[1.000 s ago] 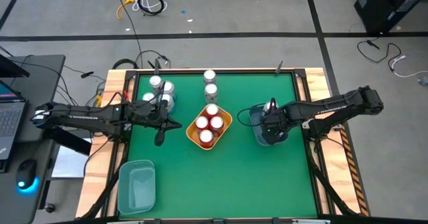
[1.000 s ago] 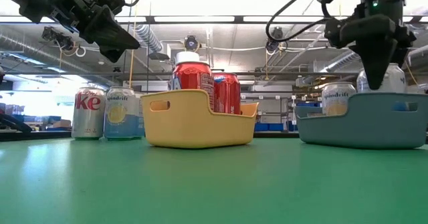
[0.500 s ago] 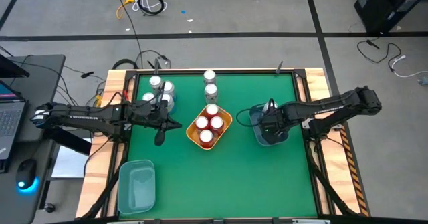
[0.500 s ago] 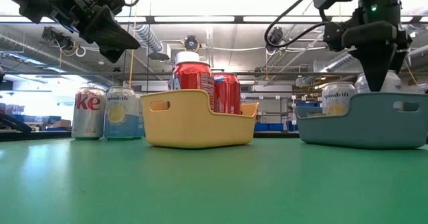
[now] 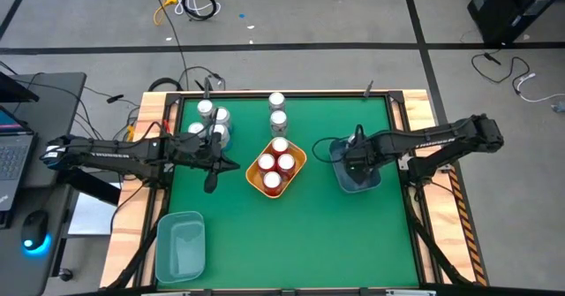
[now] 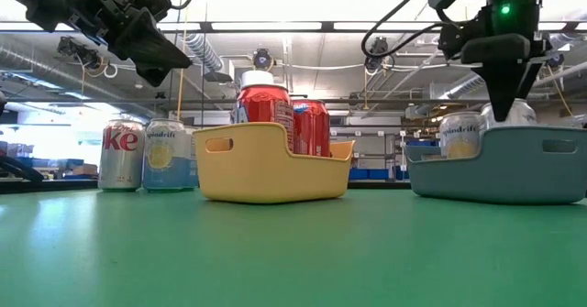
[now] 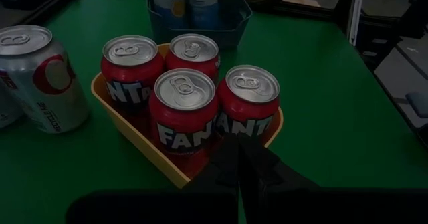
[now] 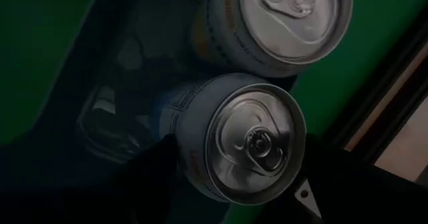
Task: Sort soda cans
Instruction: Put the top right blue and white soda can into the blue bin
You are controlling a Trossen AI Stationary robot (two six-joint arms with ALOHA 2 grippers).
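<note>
Two dark arms reach in over the green table (image 5: 291,234) from opposite sides. The left gripper (image 5: 231,164) hangs above the mat between the loose cans and the yellow bin (image 5: 296,170), its jaws pressed together and carrying nothing; its wrist view looks down past them onto that bin. The right gripper (image 5: 351,158) is over the blue-grey bin (image 5: 369,185) near the table's right side, jaws spread on either side of a pale can (image 8: 231,137) standing in the bin; whether the fingers touch the can I cannot tell. A second pale can (image 8: 271,23) stands just beside it in the same bin. A further blue-grey bin (image 5: 179,246) sits at the front left corner. Four red Fanta cans (image 7: 184,107) stand upright and packed together in the yellow bin. Still loose on the mat are a cluster of silver and light blue cans (image 5: 212,122) at the back left, and two silver-topped cans (image 5: 278,110) in a line behind the yellow bin, well apart from the cluster.
</note>
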